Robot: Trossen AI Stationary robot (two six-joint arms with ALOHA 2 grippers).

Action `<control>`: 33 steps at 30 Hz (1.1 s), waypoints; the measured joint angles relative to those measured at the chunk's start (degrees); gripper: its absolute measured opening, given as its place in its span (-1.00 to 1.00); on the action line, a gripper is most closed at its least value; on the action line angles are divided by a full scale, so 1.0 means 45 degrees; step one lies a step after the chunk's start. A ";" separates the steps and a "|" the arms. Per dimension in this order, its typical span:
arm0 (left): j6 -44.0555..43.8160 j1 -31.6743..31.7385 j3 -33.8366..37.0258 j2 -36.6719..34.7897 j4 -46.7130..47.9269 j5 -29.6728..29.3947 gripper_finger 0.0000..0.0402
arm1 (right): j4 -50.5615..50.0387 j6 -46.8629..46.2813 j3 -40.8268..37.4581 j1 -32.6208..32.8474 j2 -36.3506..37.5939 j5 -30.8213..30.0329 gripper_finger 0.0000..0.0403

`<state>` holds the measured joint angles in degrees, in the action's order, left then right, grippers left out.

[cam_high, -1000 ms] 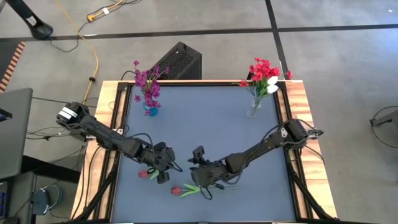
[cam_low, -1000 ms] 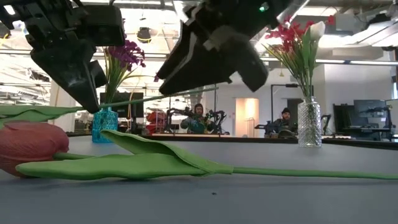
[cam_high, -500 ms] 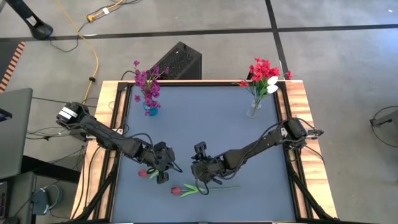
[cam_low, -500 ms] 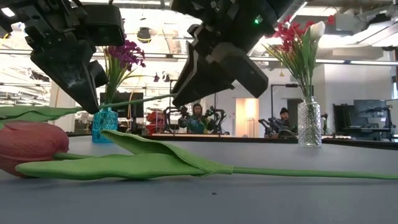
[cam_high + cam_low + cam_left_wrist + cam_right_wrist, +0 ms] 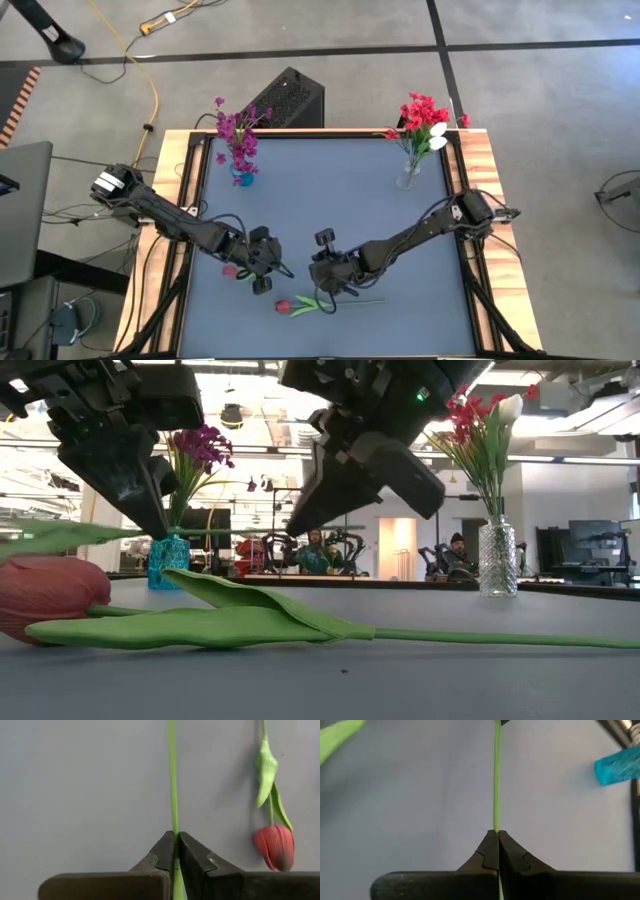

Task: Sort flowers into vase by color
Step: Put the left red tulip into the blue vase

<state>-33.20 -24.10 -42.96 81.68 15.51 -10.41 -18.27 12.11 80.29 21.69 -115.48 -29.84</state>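
No readable writing anywhere. L gripper (image 5: 176, 845) & R gripper (image 5: 498, 842) both clamping thin green stem (image 5: 172, 780) of red flower, above dark blue table (image 5: 330, 190) front-centre. Second red tulip (image 5: 284, 306) lying nearby.

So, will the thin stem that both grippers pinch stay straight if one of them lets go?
The stem is very thin, but it would probably stay straight from a single grip. It seems light: the left gripper and right gripper hold it above the table by fingertip pinches alone. Being narrow and smooth, it may twist in the grip.
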 joint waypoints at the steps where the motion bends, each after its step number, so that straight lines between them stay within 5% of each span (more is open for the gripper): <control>1: 0.0195 -0.0013 0.0000 -0.0004 -0.0084 0.0006 -0.93 | -0.0152 -0.0210 0.0000 0.0006 0.0000 0.0045 -0.91; 9: 0.2358 -0.0214 -0.0024 -0.0182 -0.0616 0.0137 -0.51 | -0.0653 -0.1054 0.0000 0.0008 0.0010 0.2522 -0.91; 15: 0.3808 -0.0311 0.0548 -0.1684 -0.1101 -0.1359 -0.27 | 0.1099 -0.0644 -0.0990 0.0160 0.0318 0.4269 -0.91; 20: 0.4967 -0.0306 0.2319 -0.3524 -0.4365 -0.1817 -0.24 | 0.5313 -0.0575 -0.3117 0.0146 0.1365 0.5731 -0.91; 24: 0.5963 -0.0306 0.4275 -0.4539 -0.8146 -0.2232 -0.23 | 1.0876 -0.0377 -0.4985 0.0043 0.2094 0.6307 -0.91; 29: 0.7548 -0.0306 0.6209 -0.4393 -1.3962 -0.2038 -0.23 | 1.7265 -0.1434 -0.6094 -0.0522 0.1650 0.6347 -0.91; 33: 0.8916 -0.0309 0.6555 -0.3813 -1.6956 -0.1764 -0.23 | 1.9924 -0.2421 -0.5947 -0.0976 0.0582 0.5713 -0.91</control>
<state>6.93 -25.49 -13.46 64.53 -60.79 -18.35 71.38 1.22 53.53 17.30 -112.86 -4.13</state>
